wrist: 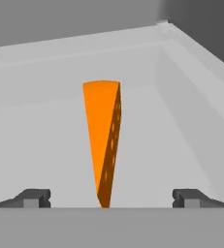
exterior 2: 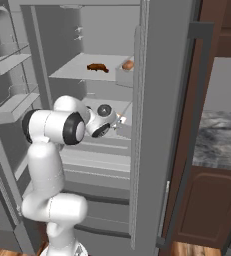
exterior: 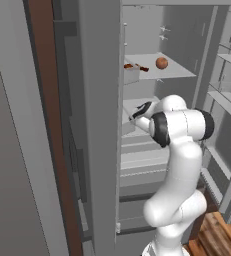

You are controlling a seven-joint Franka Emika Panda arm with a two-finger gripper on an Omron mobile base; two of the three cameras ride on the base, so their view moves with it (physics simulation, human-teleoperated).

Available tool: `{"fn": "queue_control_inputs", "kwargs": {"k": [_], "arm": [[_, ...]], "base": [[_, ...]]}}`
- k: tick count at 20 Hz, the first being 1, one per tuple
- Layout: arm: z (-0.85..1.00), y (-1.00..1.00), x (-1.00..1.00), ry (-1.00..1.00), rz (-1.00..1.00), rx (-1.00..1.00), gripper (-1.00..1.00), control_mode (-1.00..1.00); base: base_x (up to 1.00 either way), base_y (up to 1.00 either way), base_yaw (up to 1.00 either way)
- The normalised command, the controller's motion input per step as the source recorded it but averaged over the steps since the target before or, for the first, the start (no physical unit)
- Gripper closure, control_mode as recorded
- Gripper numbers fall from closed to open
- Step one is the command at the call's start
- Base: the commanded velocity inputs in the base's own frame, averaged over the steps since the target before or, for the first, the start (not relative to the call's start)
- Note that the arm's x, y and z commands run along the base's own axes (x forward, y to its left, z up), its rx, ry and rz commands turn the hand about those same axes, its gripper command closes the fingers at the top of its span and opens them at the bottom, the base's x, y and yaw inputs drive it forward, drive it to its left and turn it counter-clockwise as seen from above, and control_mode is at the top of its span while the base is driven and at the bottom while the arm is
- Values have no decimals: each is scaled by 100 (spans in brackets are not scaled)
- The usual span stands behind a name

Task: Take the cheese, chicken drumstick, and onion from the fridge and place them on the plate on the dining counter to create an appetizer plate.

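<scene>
Orange wedge of cheese [wrist: 104,140] lies mid-floor of the pale grey fridge shelf [wrist: 181,135], free room on both sides, tip pointing to the wide-open, empty gripper [wrist: 108,197].

1 cheese [wrist: 103,140], 1 onion [exterior: 161,63], 1 chicken drumstick [exterior 2: 97,68], 1 fridge [exterior: 102,125].

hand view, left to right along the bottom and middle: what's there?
Left dark finger tip → orange-yellow cheese wedge, lying in the pale grey fridge bin → right dark finger tip. The gripper is open, astride the wedge's narrow end.
</scene>
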Motion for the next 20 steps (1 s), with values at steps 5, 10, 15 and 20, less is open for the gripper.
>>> {"fn": "queue_control_inputs", "kwargs": {"k": [5, 10, 15, 20], "arm": [[-32, 0, 33, 1, 0, 0, -100, -100], [-28, 0, 41, 0, 0, 0, -100, -100], [-25, 0, 33, 0, 0, 0, 100, -100], [-29, 0, 19, 0, 0, 0, 100, -100]], "base": [[0, 0, 0], [0, 0, 0], [0, 0, 0], [0, 0, 0]]}}
